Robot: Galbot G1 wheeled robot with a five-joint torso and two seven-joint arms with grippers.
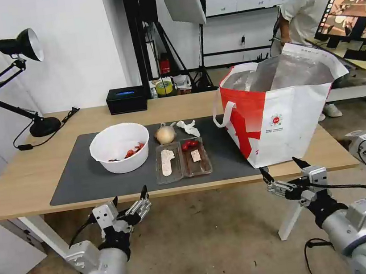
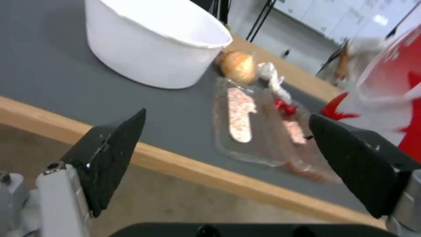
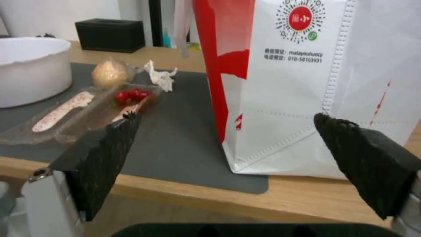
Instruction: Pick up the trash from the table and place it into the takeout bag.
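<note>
On the dark mat of the table (image 1: 18, 181) lies the trash: a white bowl (image 1: 120, 147) (image 2: 153, 42) (image 3: 31, 70) with red scraps, a clear hinged tray (image 1: 181, 159) (image 2: 259, 128) (image 3: 83, 110) with food bits, a tan onion-like ball (image 1: 165, 135) (image 2: 238, 66) (image 3: 110, 73) and a crumpled tissue (image 1: 189, 127) (image 2: 274, 80) (image 3: 160, 77). The takeout bag (image 1: 280, 108) (image 3: 307, 85) stands open at the mat's right end. My left gripper (image 1: 129, 198) (image 2: 226, 126) hangs open just off the table's front edge, in front of the bowl. In front of the bag, my right gripper (image 1: 280, 169) (image 3: 226, 126) is open too.
A black box (image 1: 127, 100) (image 3: 110, 35) sits at the table's back edge, a black desk lamp (image 1: 27, 81) at the back left. A white table leg (image 1: 292, 219) stands near my right gripper. Cartons and cables lie on the floor at right.
</note>
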